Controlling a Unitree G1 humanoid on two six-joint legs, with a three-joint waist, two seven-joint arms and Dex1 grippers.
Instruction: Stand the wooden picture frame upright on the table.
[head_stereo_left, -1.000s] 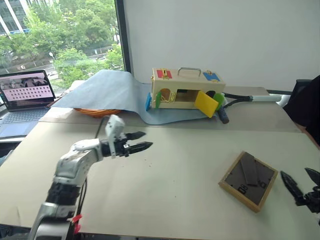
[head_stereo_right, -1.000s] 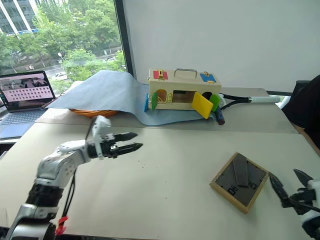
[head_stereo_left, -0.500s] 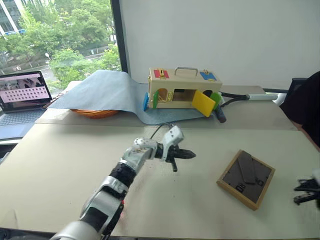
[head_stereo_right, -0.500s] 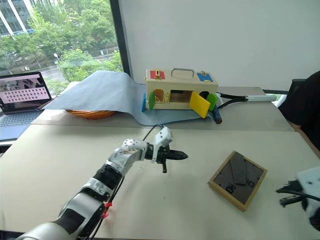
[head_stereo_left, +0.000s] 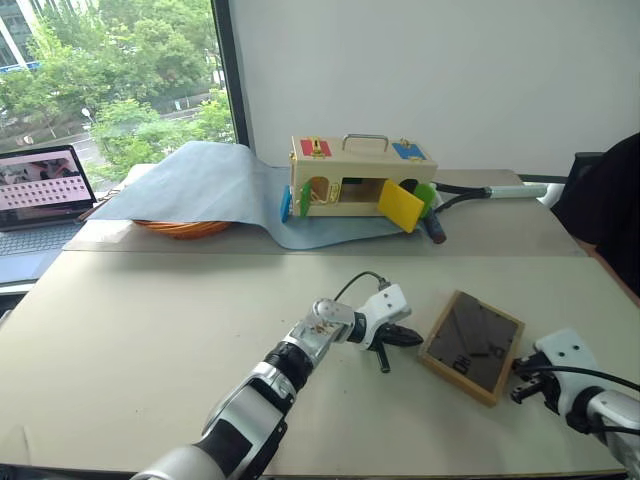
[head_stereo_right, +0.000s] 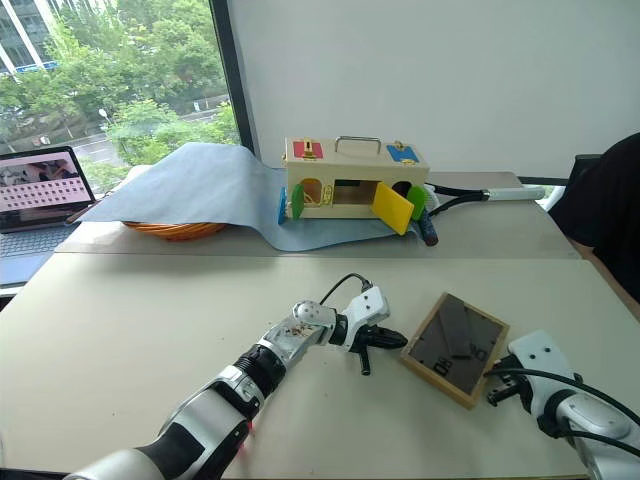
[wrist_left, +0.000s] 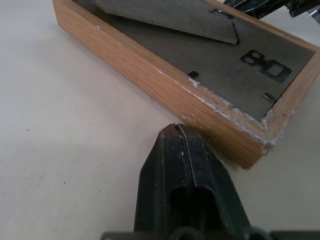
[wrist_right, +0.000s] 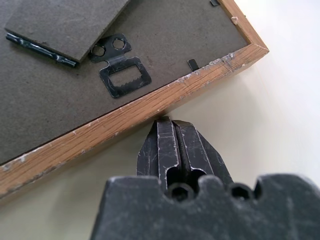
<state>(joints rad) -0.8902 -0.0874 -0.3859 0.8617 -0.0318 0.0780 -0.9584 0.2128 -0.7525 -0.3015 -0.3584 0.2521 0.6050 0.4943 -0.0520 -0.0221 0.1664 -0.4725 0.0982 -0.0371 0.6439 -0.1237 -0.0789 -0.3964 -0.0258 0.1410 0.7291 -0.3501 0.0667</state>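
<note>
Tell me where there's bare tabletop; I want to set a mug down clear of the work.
The table is bare between the left arm and the laptop, and between the wooden picture frame and the wooden box. Crowded: both grippers flank the frame; cloth and box fill the far edge.

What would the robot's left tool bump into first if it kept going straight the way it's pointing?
Most likely the wooden picture frame. The shut left tool points at the frame's light-wood side edge, near a corner, with just a sliver of bare table between them. How near is hard to judge.
</note>
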